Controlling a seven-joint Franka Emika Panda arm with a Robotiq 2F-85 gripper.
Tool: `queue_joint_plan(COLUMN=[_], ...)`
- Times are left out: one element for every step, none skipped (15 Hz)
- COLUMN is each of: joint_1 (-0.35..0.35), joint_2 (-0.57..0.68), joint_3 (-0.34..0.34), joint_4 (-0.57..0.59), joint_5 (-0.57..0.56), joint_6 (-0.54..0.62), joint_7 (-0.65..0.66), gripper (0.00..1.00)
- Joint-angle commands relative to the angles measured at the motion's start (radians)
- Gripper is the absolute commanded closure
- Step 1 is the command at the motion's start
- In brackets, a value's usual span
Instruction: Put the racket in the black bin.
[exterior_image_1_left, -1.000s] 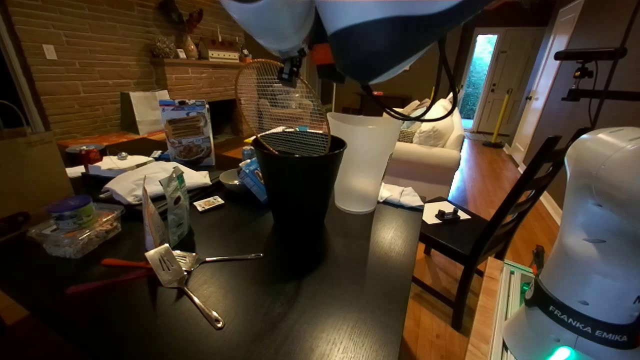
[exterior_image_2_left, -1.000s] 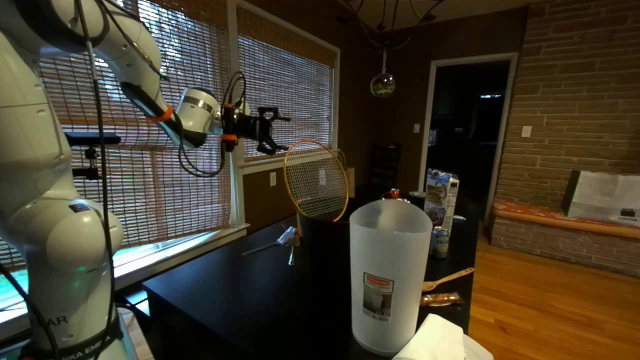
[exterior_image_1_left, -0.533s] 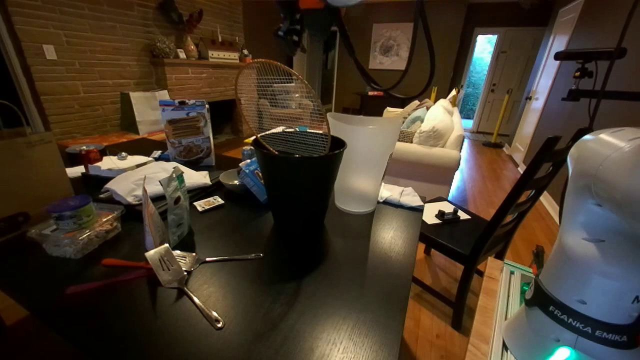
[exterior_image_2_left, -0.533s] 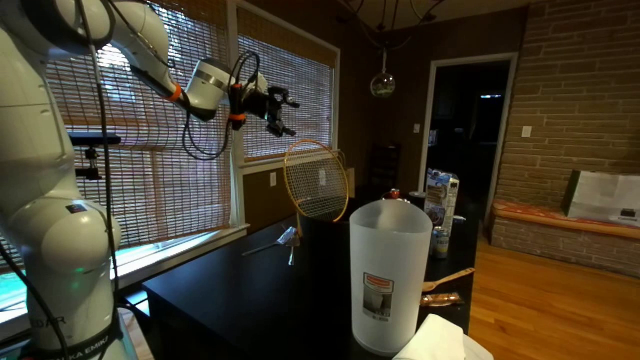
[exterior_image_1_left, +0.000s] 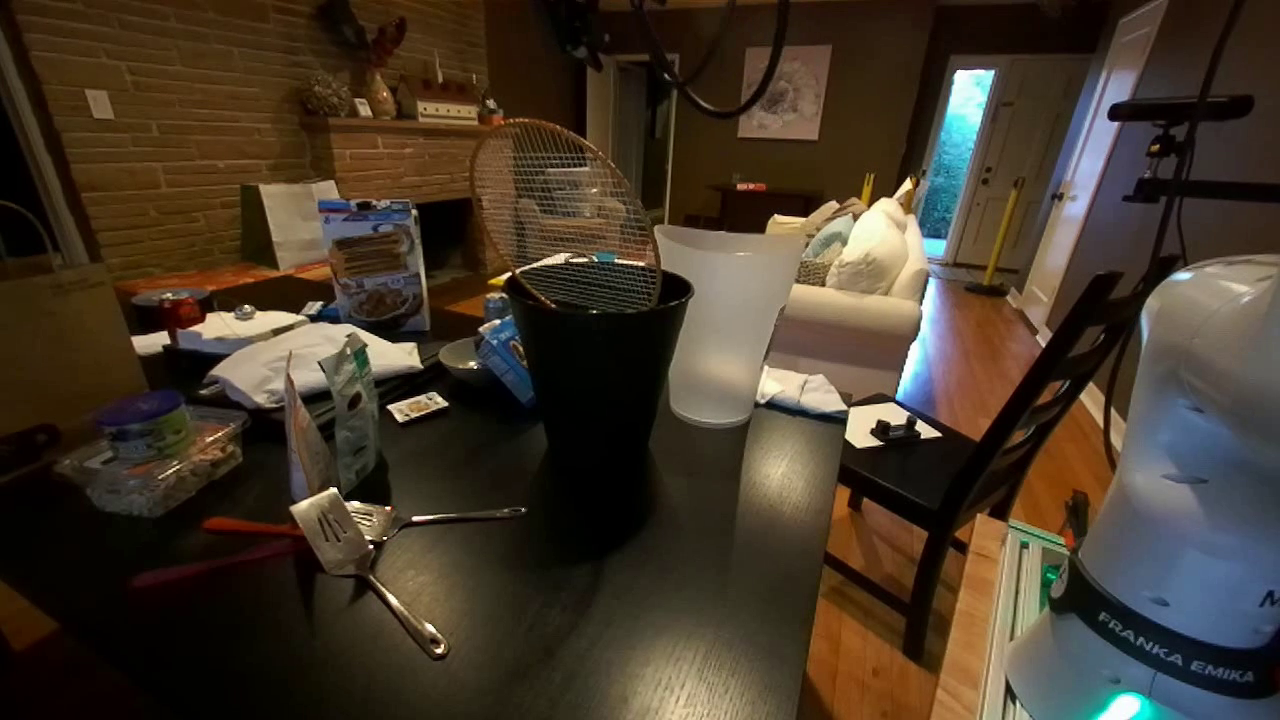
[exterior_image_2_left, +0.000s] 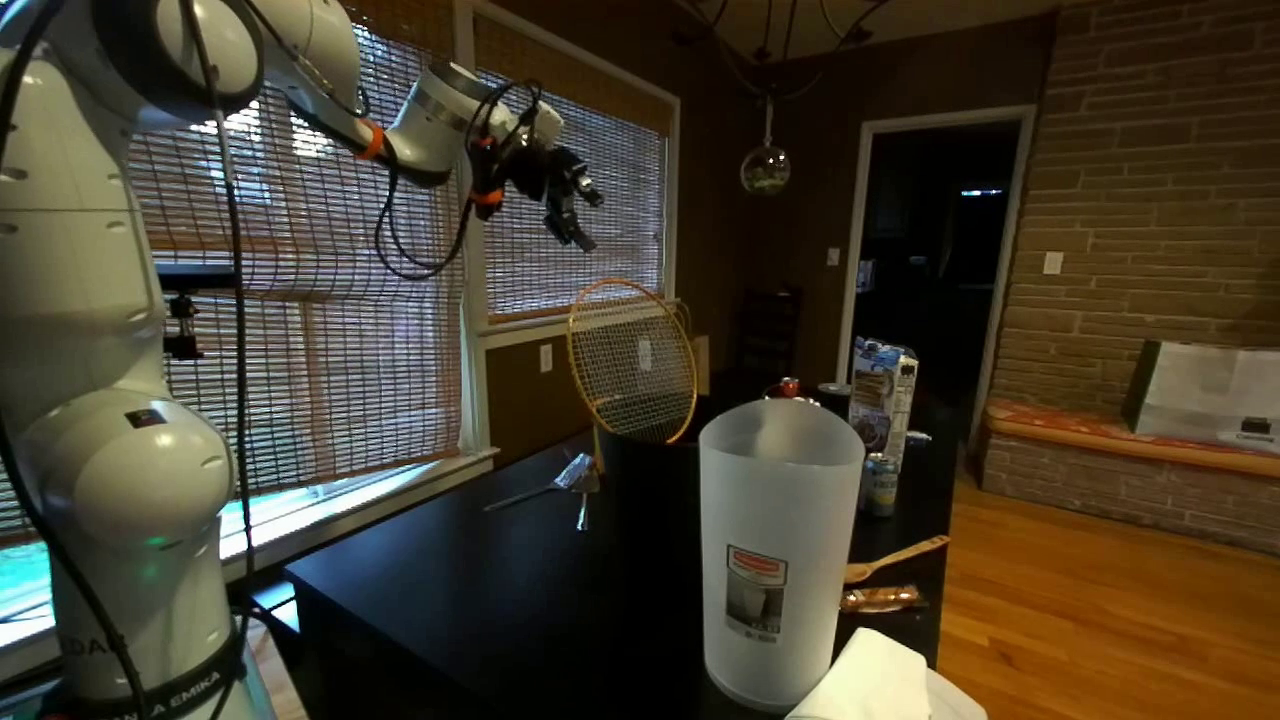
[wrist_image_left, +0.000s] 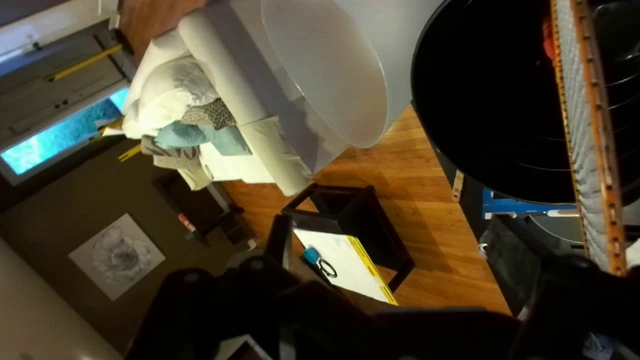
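The racket (exterior_image_1_left: 565, 215) has an orange-brown frame and pale strings. It stands tilted in the black bin (exterior_image_1_left: 605, 390), its head rising above the rim and its handle hidden inside. It also shows in an exterior view (exterior_image_2_left: 632, 365) and edge-on in the wrist view (wrist_image_left: 590, 135), over the dark mouth of the black bin (wrist_image_left: 480, 115). My gripper (exterior_image_2_left: 590, 218) is open and empty, above the racket head and apart from it. In the wrist view its fingers (wrist_image_left: 400, 245) are wide apart. In an exterior view only a part of it shows at the top edge.
A translucent white bin (exterior_image_2_left: 780, 560) stands beside the black bin. Metal spatulas (exterior_image_1_left: 335, 535), upright pouches (exterior_image_1_left: 355, 415), a food box (exterior_image_1_left: 375, 265) and a white cloth (exterior_image_1_left: 315, 365) are on the black table (exterior_image_1_left: 640, 640). A black chair (exterior_image_1_left: 940, 470) stands by the table.
My gripper has moved up and away from the racket's top rim and tilted, with its fingers apart. The racket and the black bin have not moved.
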Motion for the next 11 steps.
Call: queue_joint_plan(joint_1=[-0.009, -0.009, -0.009, -0.009, -0.009, -0.005, -0.005, -0.004, -0.004, -0.004, -0.004], joint_2=[0.064, 0.072, 0.078, 0.08, 0.074, 0.06, 0.064, 0.067, 0.069, 0.069, 0.07], joint_3=[-0.002, -0.002, -0.002, -0.004, -0.005, -0.002, -0.003, -0.003, -0.003, -0.003, -0.003], joint_4=[0.129, 0.147, 0.16, 0.163, 0.15, 0.121, 0.126, 0.13, 0.132, 0.132, 0.132], joint_5=[0.13, 0.152, 0.171, 0.183, 0.179, 0.143, 0.146, 0.147, 0.148, 0.148, 0.148], joint_6=[-0.055, -0.062, -0.061, -0.053, -0.018, -0.031, -0.029, -0.029, -0.029, -0.029, -0.029], joint_7=[0.069, 0.085, 0.101, 0.118, 0.135, 0.104, 0.115, 0.119, 0.121, 0.122, 0.124], gripper=[0.0, 0.0, 0.0, 0.0, 0.0, 0.0, 0.0, 0.0, 0.0, 0.0, 0.0])
